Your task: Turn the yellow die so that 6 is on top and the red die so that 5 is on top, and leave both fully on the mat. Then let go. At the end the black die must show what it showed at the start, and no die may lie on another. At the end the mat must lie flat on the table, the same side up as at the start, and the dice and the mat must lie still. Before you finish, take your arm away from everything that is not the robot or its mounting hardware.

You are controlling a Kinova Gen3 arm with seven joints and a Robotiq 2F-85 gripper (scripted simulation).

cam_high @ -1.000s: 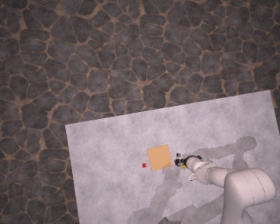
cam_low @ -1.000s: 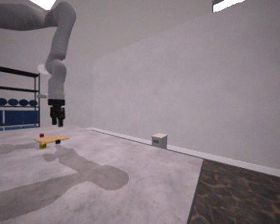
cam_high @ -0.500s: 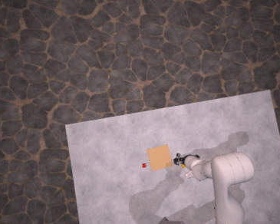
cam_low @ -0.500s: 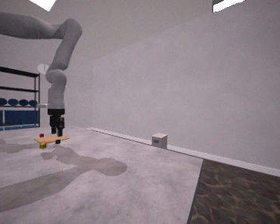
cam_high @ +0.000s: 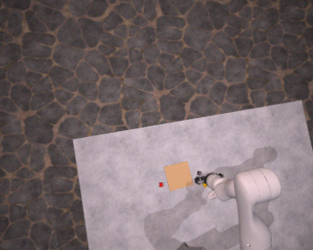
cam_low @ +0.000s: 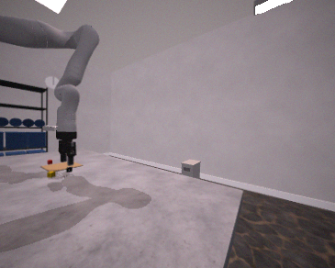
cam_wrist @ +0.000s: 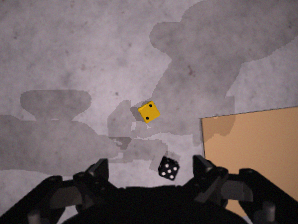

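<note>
The yellow die (cam_wrist: 149,111) lies on the grey table, off the mat, with two pips on top. The black die (cam_wrist: 169,167) lies close by, also off the mat, showing several white pips. The tan mat (cam_wrist: 255,150) lies flat to the right of both. My gripper (cam_wrist: 150,166) is open and empty, low over the table, with the black die between and just ahead of its fingers. In the top view the red die (cam_high: 160,184) lies on the table left of the mat (cam_high: 178,175), and the gripper (cam_high: 206,179) is right of the mat by the yellow die (cam_high: 204,185).
The grey table (cam_high: 193,180) ends at a stone floor on the far and left sides. In the exterior view a small grey box (cam_low: 191,168) stands by the wall, and blue shelving (cam_low: 16,133) stands behind the arm.
</note>
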